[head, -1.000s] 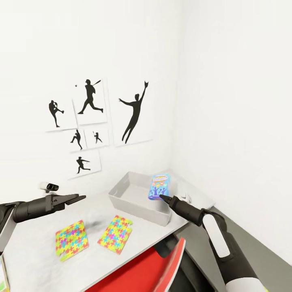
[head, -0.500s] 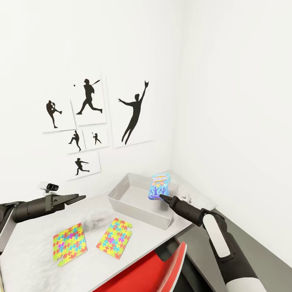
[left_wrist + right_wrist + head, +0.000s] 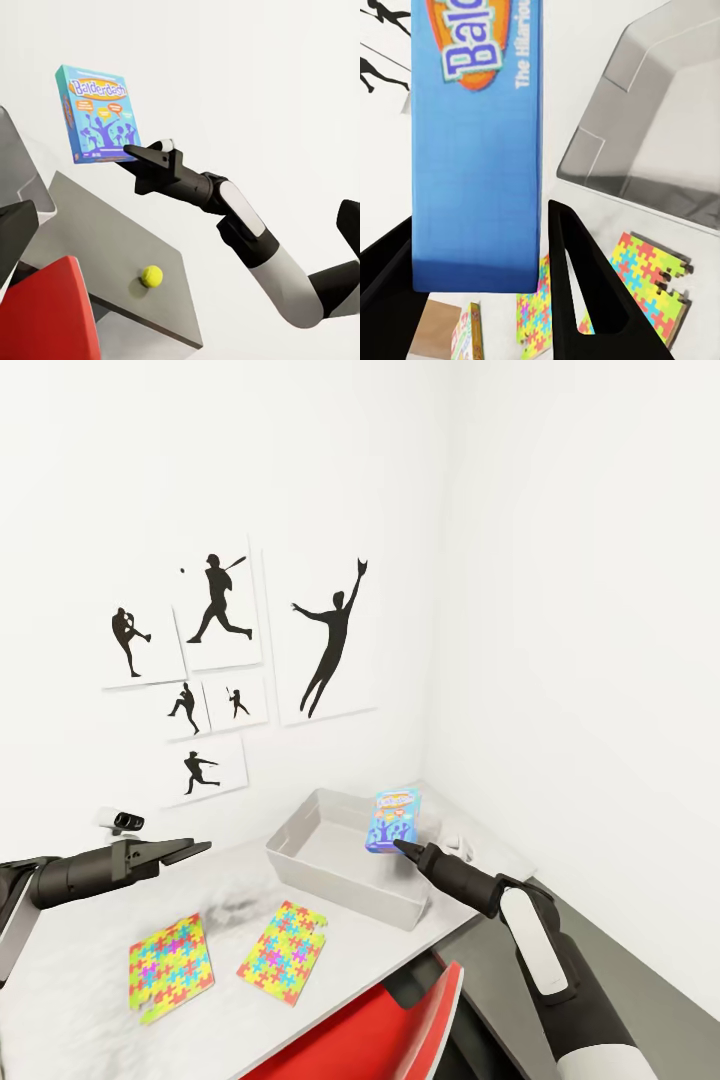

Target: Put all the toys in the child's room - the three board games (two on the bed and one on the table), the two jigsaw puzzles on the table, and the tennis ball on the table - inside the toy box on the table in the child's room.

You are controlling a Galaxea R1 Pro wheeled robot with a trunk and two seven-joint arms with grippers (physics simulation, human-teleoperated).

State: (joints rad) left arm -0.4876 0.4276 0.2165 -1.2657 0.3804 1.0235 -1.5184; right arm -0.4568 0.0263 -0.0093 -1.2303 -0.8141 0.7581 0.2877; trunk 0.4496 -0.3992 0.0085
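- Right pincer [image 3: 402,847] pinches the blue game [image 3: 394,822] by its lower edge; black fingers [image 3: 585,292] sit either side of the box, closed against it.
- Game is held upright in the air over the near right end of the toy box [image 3: 300,845], above the rim, not touching the tub. In the left wrist view the game [image 3: 97,114] shows its printed front, with the right pincer [image 3: 139,156] under its bottom corner.
- Left pincer [image 3: 190,848] hangs over the left part of the surface [image 3: 90,940], holding nothing; fingers stand wide open, with a broad gap between them.
- Toy box sits at the back right of the surface, near the wall corner; what shows of its inside is bare.
- Two puzzles lie flat on the surface in front of the box, side by side and apart: left puzzle [image 3: 170,967], right puzzle [image 3: 283,952].
- Ball [image 3: 152,277] rests on the surface near its edge, below the right arm.
- Red chair [image 3: 380,1030] is tucked at the front edge of the surface.
- Silhouette pictures [image 3: 225,650] hang on the wall behind.
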